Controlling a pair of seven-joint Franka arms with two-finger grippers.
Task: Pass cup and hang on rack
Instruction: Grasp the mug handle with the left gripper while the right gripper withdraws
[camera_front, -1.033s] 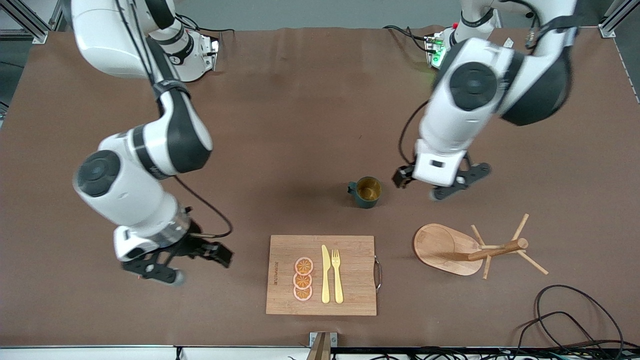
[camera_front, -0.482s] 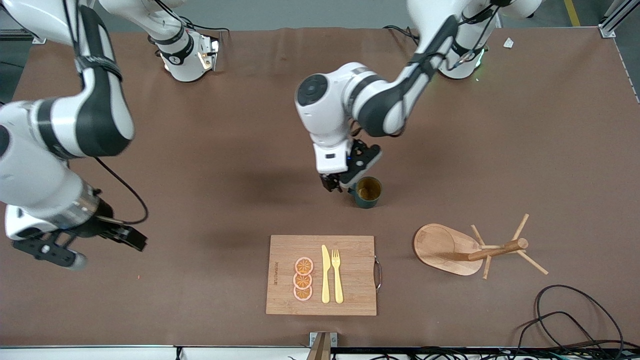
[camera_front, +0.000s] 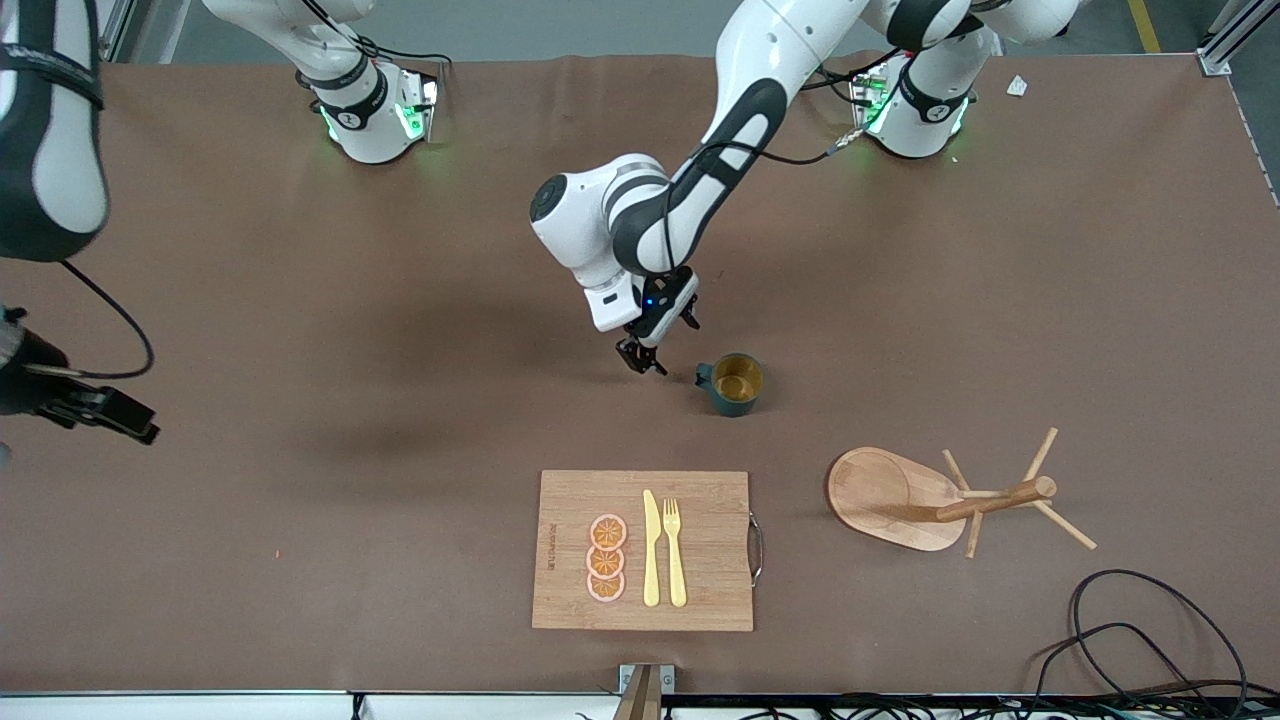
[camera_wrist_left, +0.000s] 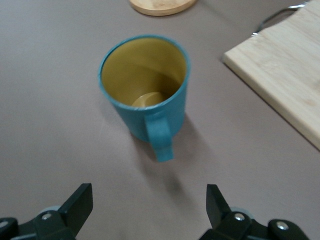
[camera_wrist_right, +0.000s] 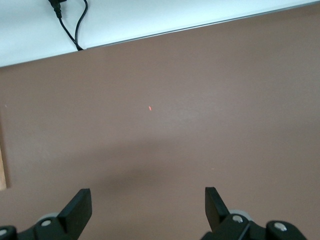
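The cup (camera_front: 733, 384) stood upright on the brown table (camera_front: 400, 400), a small dark teal cylinder with a yellowish-tan inside, its stubby side handle (camera_wrist_left: 161, 140) turned toward my left gripper (camera_front: 643, 355). That gripper hung low just beside the cup on the handle side, jaws spread wide and empty. The rack (camera_front: 950, 496) stood nearer the front camera, toward my left arm's end, beside the cutting board (camera_front: 645, 550). My right gripper (camera_wrist_right: 147, 212) was moving away over bare table, jaws open.
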